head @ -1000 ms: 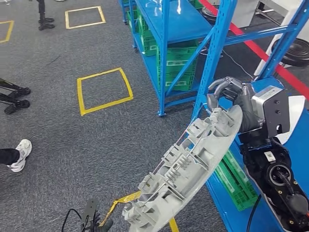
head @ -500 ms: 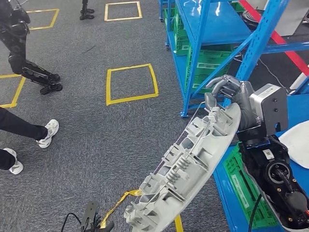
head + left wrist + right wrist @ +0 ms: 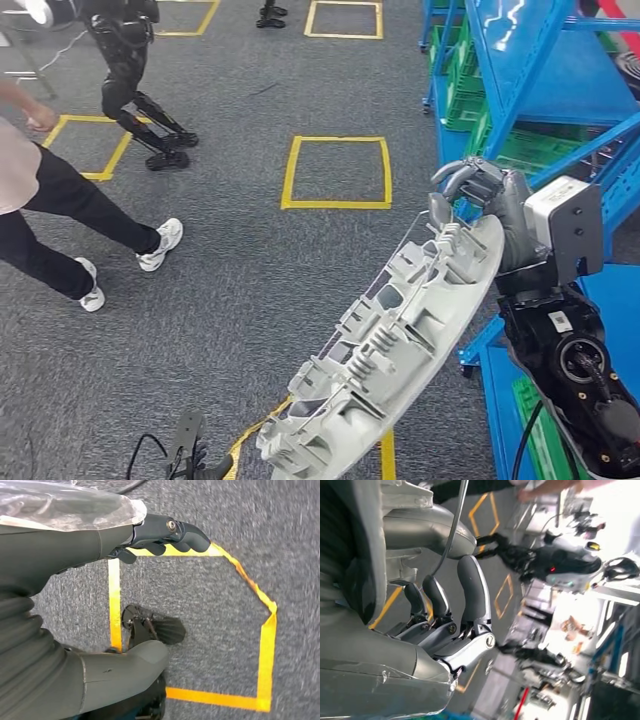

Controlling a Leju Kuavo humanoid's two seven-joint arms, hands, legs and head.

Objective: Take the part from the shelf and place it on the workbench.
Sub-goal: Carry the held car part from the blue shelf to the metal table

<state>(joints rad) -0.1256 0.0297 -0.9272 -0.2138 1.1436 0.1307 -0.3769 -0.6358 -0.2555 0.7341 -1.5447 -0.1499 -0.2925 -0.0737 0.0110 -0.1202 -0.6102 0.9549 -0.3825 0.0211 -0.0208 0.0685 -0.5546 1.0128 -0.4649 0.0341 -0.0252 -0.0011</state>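
Right hand grips the top end of the long grey part — fingers curled over its edge, part hanging tilted above the carpet. Left hand holds nothing, thumb apart from the fingers. Blue shelf alongside.

The part is a long, light-grey plastic moulding, curved like a shallow boat, with its ribbed inner side full of clips, webs and small openings facing up and left. It hangs slantwise in the lower middle of the head view, its low end near the bottom edge, its high end at centre right, above the grey carpet. The right hand grips that high end, dark fingers curled over its rim.
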